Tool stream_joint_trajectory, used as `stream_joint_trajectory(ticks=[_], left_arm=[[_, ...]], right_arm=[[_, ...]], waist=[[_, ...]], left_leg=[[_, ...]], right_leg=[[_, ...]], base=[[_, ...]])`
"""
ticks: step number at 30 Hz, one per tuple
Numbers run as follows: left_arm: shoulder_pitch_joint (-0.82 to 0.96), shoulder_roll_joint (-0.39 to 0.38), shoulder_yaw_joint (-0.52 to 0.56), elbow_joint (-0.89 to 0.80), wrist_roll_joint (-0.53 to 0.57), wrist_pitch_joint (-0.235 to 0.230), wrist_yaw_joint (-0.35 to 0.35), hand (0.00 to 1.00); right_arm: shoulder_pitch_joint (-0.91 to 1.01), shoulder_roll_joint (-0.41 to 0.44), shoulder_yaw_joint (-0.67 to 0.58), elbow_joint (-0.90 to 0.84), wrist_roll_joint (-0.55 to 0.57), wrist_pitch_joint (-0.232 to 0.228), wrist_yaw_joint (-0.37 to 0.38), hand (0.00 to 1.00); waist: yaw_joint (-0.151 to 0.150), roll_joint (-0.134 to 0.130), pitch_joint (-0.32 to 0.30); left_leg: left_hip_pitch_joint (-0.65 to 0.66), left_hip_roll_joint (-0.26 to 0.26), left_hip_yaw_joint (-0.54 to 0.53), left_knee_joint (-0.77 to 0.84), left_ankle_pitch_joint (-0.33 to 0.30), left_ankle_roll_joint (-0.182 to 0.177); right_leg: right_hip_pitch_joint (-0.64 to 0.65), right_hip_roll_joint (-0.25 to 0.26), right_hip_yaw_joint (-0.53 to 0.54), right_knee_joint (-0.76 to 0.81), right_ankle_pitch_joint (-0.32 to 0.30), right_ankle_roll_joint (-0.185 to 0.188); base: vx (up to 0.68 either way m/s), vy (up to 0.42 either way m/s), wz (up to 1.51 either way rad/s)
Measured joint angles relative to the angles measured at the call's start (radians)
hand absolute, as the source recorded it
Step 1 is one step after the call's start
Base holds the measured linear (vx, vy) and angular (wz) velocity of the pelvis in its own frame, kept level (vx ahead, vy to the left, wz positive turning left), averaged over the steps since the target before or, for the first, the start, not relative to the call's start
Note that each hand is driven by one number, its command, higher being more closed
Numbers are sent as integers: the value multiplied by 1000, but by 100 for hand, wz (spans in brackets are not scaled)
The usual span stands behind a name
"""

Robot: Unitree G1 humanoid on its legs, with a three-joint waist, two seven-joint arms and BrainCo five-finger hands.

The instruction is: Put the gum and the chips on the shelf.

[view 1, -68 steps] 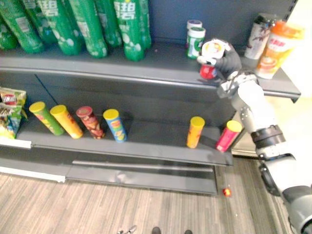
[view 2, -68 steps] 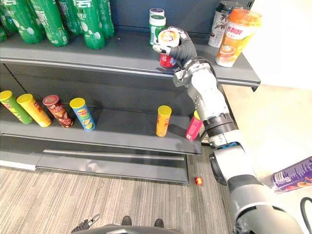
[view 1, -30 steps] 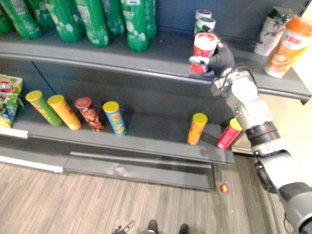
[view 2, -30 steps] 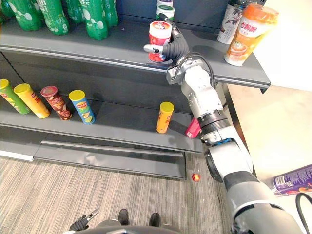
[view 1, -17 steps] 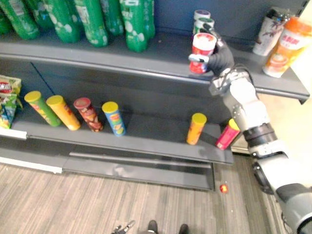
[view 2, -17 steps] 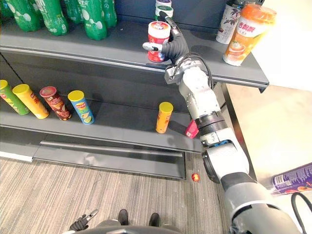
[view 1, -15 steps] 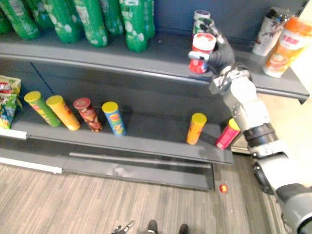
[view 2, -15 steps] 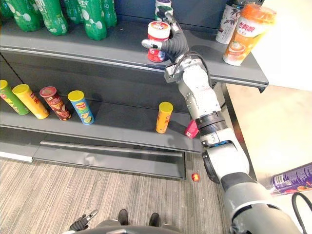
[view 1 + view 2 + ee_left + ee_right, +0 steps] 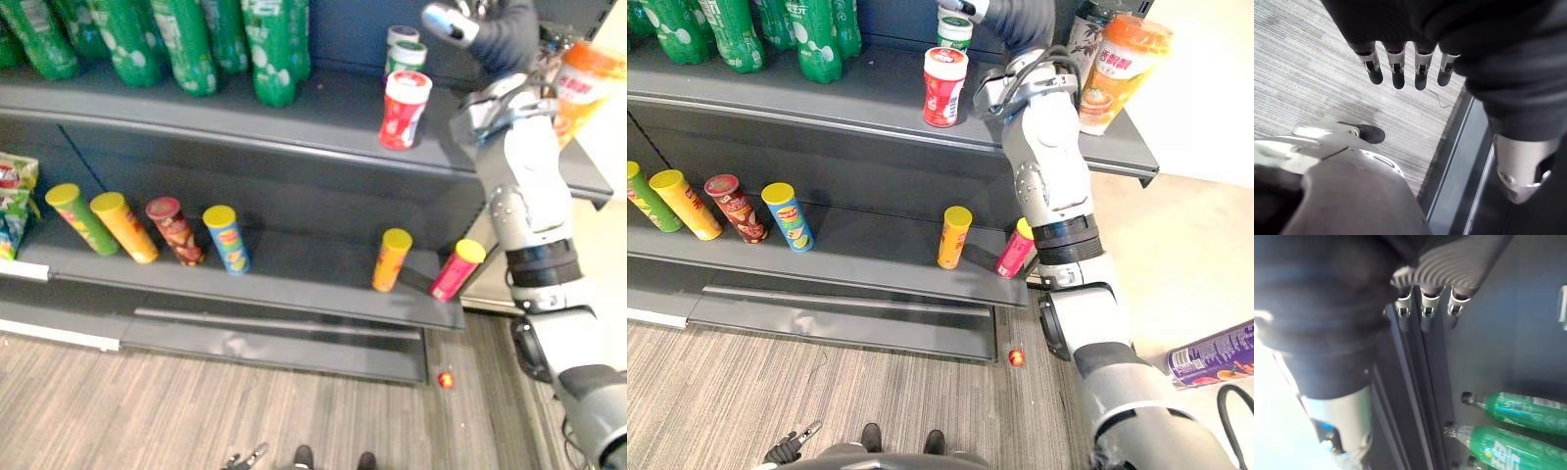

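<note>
Right hand (image 9: 503,34) has let go and lifted clear, fingers loose and empty — red canister (image 9: 405,108) now stands upright on the upper shelf (image 9: 333,110) — one item placed.

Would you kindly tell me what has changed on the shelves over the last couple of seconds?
The right hand set the red canister upright on the upper shelf, let go of it and rose up and away, open. The chip tubes on the lower shelf and the green bottles stayed put. The left hand hangs open over the floor.
</note>
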Motion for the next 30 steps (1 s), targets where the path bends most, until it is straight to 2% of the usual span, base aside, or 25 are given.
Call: stream_joint_trajectory(ticks=[2, 6, 10, 14, 18, 25, 28, 30], left_arm=[[0, 0, 0, 0, 0, 0, 4, 0], [-1, -1, -3, 1, 7, 1, 10, 0], [-1, 1, -7, 1, 16, 10, 32, 0], [-1, 11, -18, 4, 21, 13, 36, 0], [-1, 18, -28, 4, 46, 14, 39, 0], [-2, 19, -55, 9, 47, 14, 45, 0], [-2, 21, -55, 25, 47, 14, 45, 0], [-2, 22, -55, 32, 48, 14, 45, 0]], right_arm=[[5, 11, -2, -39, 0, -15, -14, 0], [94, 93, 25, -211, 9, -66, -9, 0], [216, 157, 190, -252, 164, -77, 66, 0], [291, 217, 348, -252, 258, -52, 133, 0], [320, 259, 444, -252, 279, -35, 177, 0], [452, 257, 591, -247, 279, 14, 234, 0], [522, 253, 646, -239, 278, 55, 275, 0], [579, 250, 669, -231, 276, 62, 294, 0]], waist=[[0, 0, 0], [-1, -1, -1], [-2, -8, -6], [-2, -22, -15], [-1, -29, -20], [-4, -26, -20], [-18, -23, -21], [-24, -22, -22]], left_leg=[[0, 0, 0, 0, 0, 0], [1, 0, 2, 0, 0, 0], [3, 0, 3, 0, 0, 0], [3, 1, 5, 0, 0, -1], [4, 1, 7, 1, 0, -1], [4, 1, 6, 0, -4, -6], [3, 1, 7, 0, -3, -7], [3, 1, 8, 0, -3, -7]], right_leg=[[0, 0, 0, 0, 0, 0], [1, 0, 2, 0, 0, 0], [1, 0, 5, 1, 0, 0], [0, 1, 6, 2, 0, 0], [-1, 0, 9, 7, 0, 0], [-7, 0, 10, 18, -1, -1], [-9, 0, 10, 19, -2, -2], [-10, 0, 11, 19, -2, -2]], base=[[0, 0, 0], [0, 0, 0], [0, 0, 0], [0, 0, 0], [0, 0, 0], [0, 0, 0], [0, 0, 0], [0, 0, -2]])
